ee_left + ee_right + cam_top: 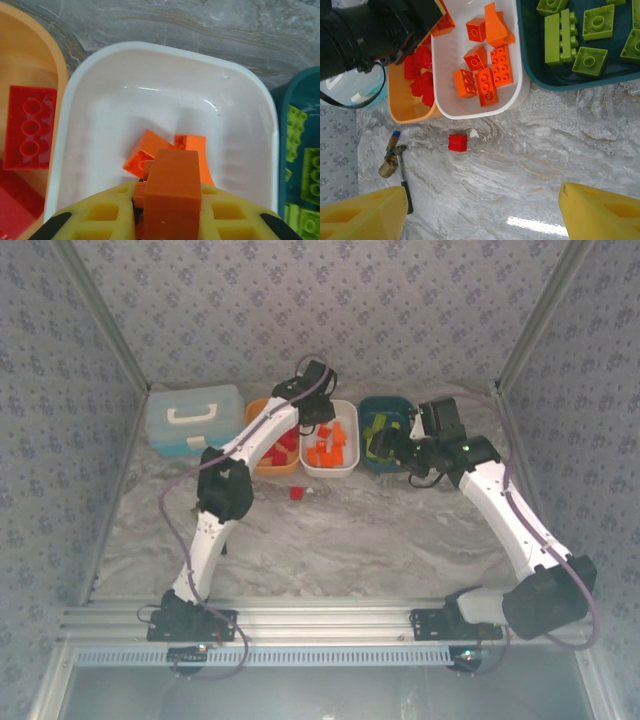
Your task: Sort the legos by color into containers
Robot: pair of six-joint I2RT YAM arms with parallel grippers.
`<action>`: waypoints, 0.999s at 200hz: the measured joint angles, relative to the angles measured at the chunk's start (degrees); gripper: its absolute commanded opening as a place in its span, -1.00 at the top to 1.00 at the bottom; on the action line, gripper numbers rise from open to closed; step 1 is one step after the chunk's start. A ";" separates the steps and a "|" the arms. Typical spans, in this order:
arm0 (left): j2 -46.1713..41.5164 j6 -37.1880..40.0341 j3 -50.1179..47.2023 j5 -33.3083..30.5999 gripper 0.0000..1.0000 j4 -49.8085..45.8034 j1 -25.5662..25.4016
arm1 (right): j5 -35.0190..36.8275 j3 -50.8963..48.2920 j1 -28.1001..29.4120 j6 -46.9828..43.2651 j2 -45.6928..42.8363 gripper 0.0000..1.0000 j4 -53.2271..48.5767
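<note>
No words, numbers or signs can be read on anything (the walls [320, 300] carry just small flower-like shapes, not letters).

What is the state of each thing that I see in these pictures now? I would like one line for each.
left gripper, shut on orange brick, above the white tray
right gripper, open, holding nothing
orange tray, holds red bricks
white tray, holds orange bricks
teal tray, holds lime green bricks
loose red brick, lying on the table, outside the trays
light blue case, lid closed
</note>
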 measured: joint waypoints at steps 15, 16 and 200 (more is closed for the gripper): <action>1.46 1.11 2.34 -1.51 0.62 -2.73 0.00 | 0.00 0.00 -0.07 -0.02 -0.04 -0.63 -0.46; 1.53 1.09 2.38 -1.60 0.62 -2.97 0.00 | 0.00 0.00 -0.09 0.00 -0.04 -0.63 -0.52; 4.17 5.11 4.00 -3.45 0.05 -9.84 -0.22 | -0.87 -0.04 -2.89 -1.18 -0.55 -0.63 -2.45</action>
